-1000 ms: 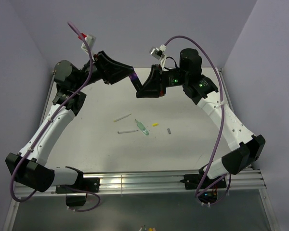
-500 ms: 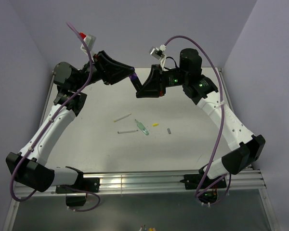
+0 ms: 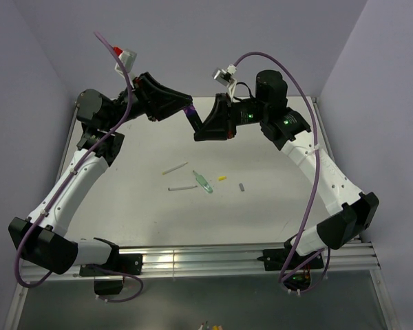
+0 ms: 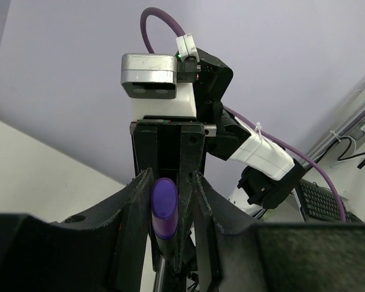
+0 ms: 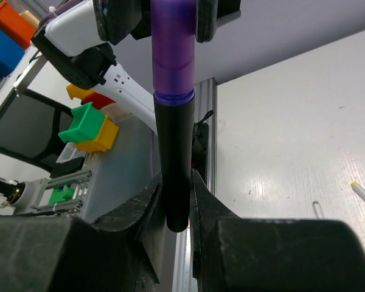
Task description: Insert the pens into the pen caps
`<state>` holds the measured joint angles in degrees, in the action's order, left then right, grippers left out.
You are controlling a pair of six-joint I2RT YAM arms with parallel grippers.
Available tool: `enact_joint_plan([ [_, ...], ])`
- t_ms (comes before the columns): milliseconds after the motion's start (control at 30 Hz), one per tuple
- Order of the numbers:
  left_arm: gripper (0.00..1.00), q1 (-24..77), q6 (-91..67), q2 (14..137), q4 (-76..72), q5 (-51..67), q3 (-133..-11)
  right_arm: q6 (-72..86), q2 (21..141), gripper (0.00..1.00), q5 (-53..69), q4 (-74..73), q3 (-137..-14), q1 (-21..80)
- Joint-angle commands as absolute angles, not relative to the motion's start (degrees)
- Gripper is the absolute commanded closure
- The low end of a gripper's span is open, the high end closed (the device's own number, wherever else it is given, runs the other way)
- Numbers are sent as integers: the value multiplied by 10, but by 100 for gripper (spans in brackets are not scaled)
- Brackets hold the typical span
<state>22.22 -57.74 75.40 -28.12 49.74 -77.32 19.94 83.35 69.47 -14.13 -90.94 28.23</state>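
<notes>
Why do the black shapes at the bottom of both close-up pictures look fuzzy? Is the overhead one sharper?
Left wrist view: the left gripper sits close to the lens, so its black fingers blur, while the purple pen cap between them is crisp. Right wrist view: the right gripper blurs likewise; the black pen barrel is sharper. Top view: soft even light, sharp throughout.

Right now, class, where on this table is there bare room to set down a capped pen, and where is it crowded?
Bare: the table between the green pen and the near rail, and right of the grey cap. Crowded: around that pen and the yellow cap.
</notes>
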Motion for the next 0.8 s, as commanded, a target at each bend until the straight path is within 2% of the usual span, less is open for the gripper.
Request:
enact_joint_plan([
  [0,63,225,-580,751,-315,501,-780,202,823,100,700,-119,-906,288],
  [133,68,226,-579,754,-310,505,-786,201,824,100,700,-120,-909,289],
  [333,81,234,-573,748,-300,514,-770,203,824,100,699,-120,-915,289],
  [433,89,237,-572,741,-293,510,-755,202,822,100,683,-122,-921,288],
  [500,99,241,-577,736,-289,504,-738,204,822,100,669,-124,-929,289],
  [767,100,269,-539,697,-206,416,-694,249,823,100,506,-136,-968,289],
])
